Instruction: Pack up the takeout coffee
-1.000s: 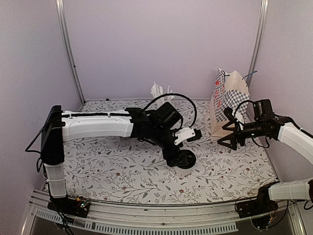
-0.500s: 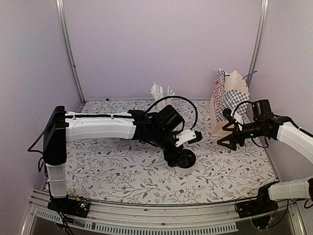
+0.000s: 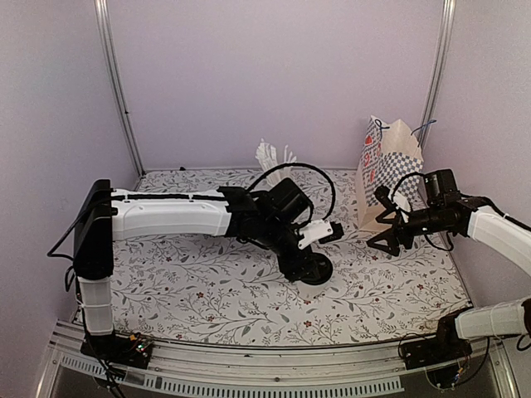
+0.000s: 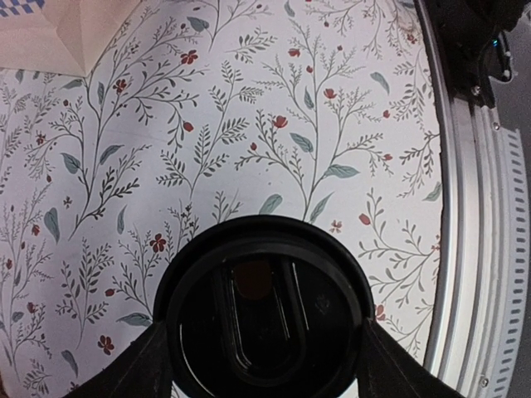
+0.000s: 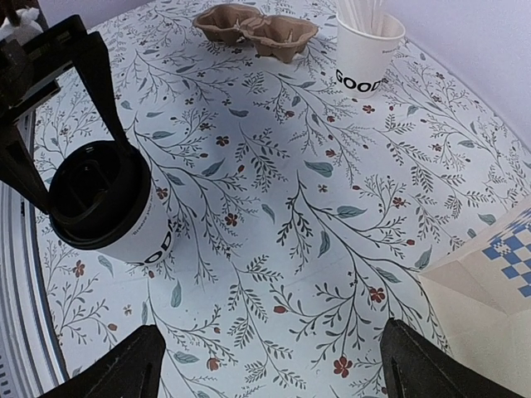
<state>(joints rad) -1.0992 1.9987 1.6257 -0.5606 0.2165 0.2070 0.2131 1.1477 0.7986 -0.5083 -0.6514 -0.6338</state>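
Your right gripper (image 3: 379, 220) drifts left beside the bag (image 3: 390, 166), spread empty. Left gripper (image 4: 261, 344) clamps the takeout coffee (image 5: 99, 195); oversqueezing could pop its lid (image 4: 265, 315).

"GOOD" on the white straw cup (image 5: 365, 62); takeout coffee (image 5: 108, 207) lettering only partial, illegible.

One lidded cup (image 5: 104, 203), one straw cup (image 5: 365, 60), one carrier (image 5: 257, 29), one bag (image 5: 489, 286).

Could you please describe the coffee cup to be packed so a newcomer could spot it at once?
On the floral table, look near the middle, between the left arm's fingers. There stands a small white paper coffee cup with dark lettering. Unlike the white cup at the back, which holds straws, it has a round black lid.
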